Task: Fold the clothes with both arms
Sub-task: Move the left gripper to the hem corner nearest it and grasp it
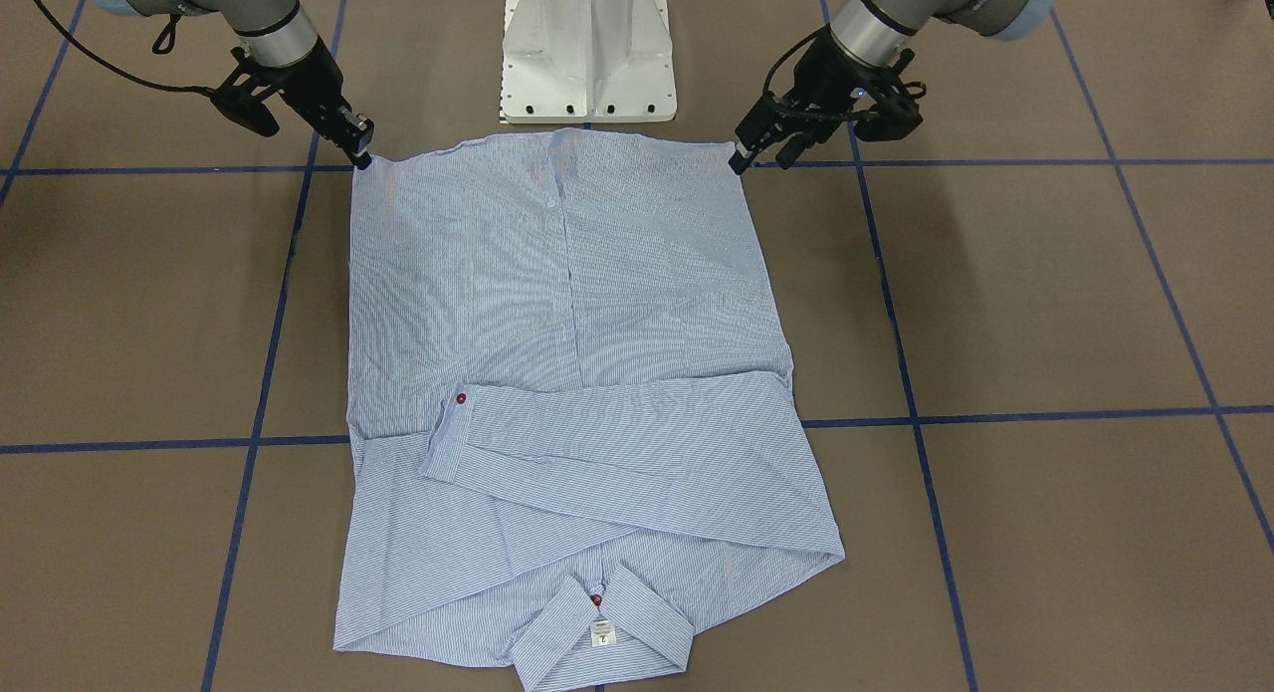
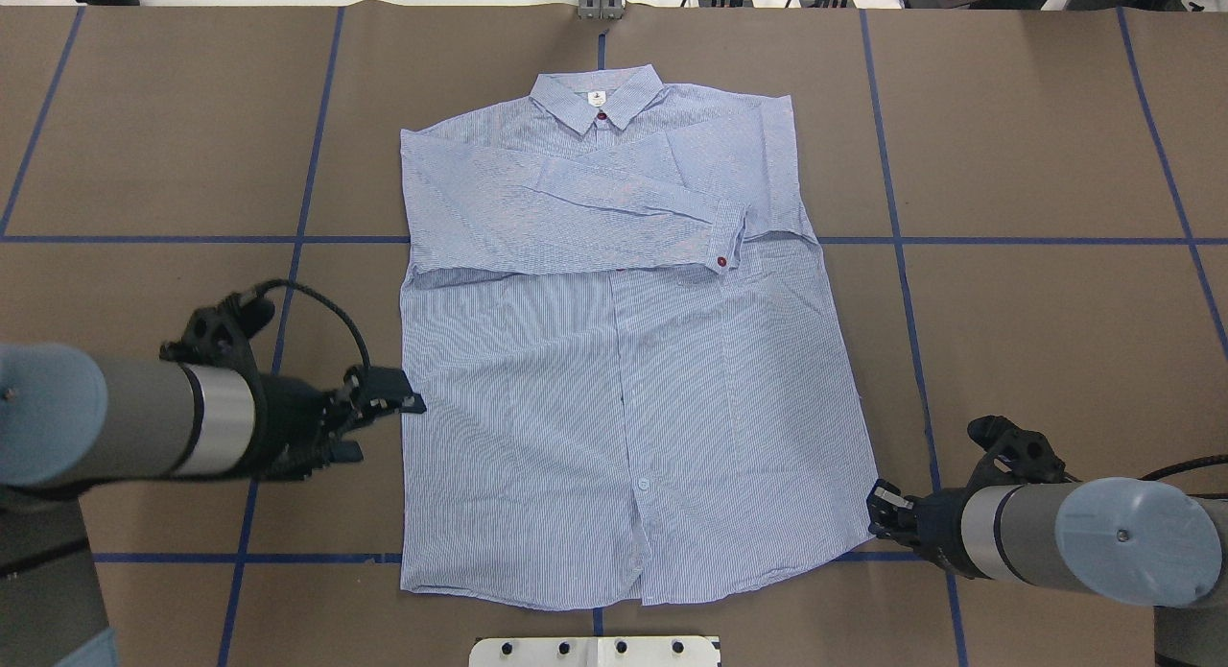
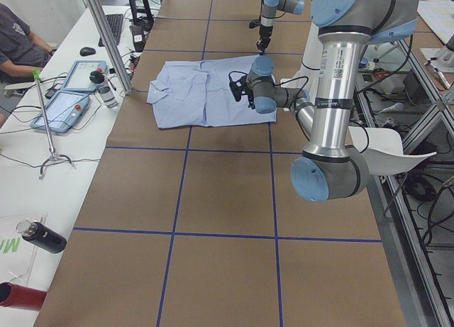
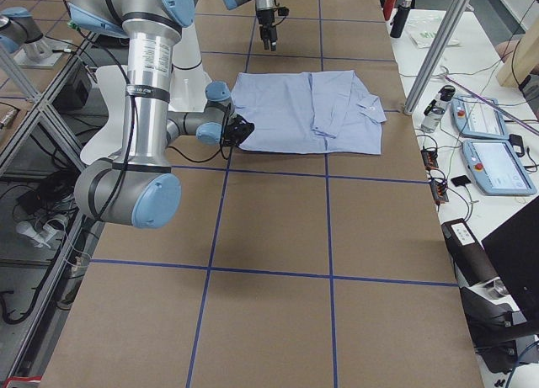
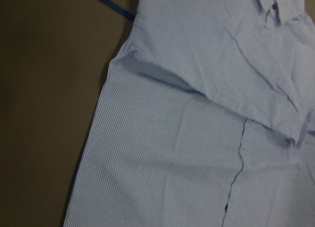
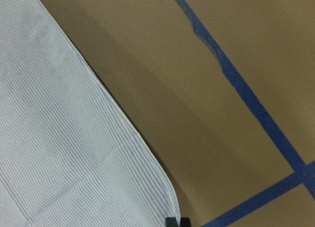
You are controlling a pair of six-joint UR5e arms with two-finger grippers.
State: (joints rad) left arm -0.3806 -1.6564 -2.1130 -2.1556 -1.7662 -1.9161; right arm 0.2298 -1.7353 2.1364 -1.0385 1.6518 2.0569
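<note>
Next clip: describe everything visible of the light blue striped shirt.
The light blue, finely white-striped button shirt looks like thin woven cloth. It lies flat, front up, on the brown paper-covered table, collar away from the robot, hem toward its base. The collar shows a white neck label and a red button. The sleeves are folded in across the chest; the top cuff bears a red button. The black left gripper is open in the air and the black right gripper sits at a hem corner; a grasp cannot be confirmed.

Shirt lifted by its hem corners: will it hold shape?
Probably not: the shirt lies thin, flat and softly creased, so its middle should sag. The sleeve folded across the chest lies loose and may slip. Likely light for its size.
</note>
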